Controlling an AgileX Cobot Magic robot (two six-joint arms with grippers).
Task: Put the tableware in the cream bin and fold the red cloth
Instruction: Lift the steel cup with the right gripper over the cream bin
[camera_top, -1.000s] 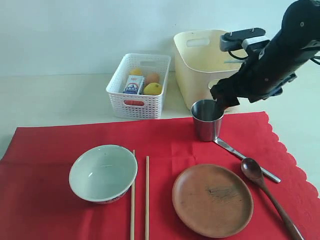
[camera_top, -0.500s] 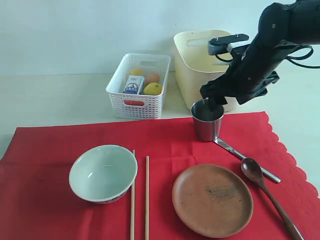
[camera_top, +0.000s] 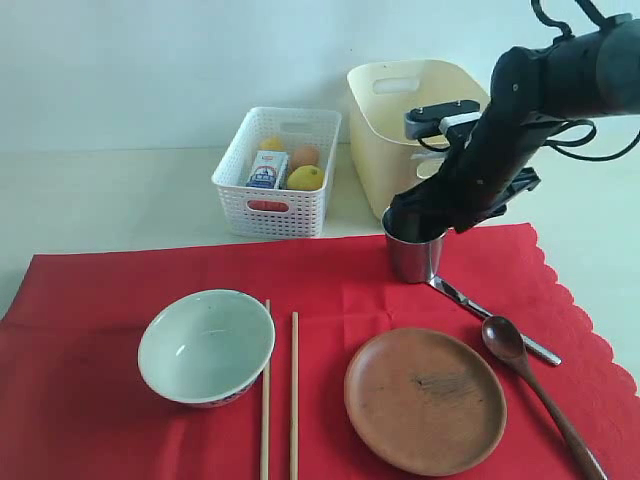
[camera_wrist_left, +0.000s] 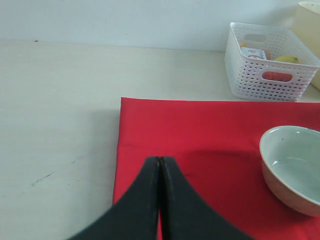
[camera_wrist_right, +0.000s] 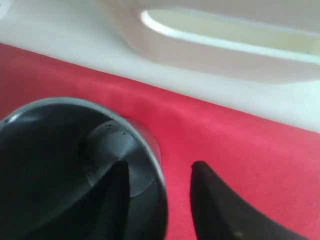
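Steel cup (camera_top: 412, 255): upright on the back part of the red cloth (camera_top: 100, 290), just in front of the cream bin (camera_top: 385, 130). Smooth cylindrical wall, dull grey sheen, dark inside.

Right gripper (camera_top: 422, 222) sits astride the rim. One black finger is inside the cup, the other outside. A sliver of red shows between the outer finger and the wall, so the jaws are apart, not clamped.

Metal knife (camera_top: 495, 322) lies flat, one end at the cup's base; dark wooden spoon (camera_top: 530, 375) just beside it.

Round brown plate (camera_top: 425, 400), matte. Pale green bowl (camera_top: 205, 345), glazed. Chopsticks (camera_top: 280, 400) lie parallel between bowl and plate.

Left gripper (camera_wrist_left: 159, 167): fingers pressed together, holding nothing, above the cloth's edge.
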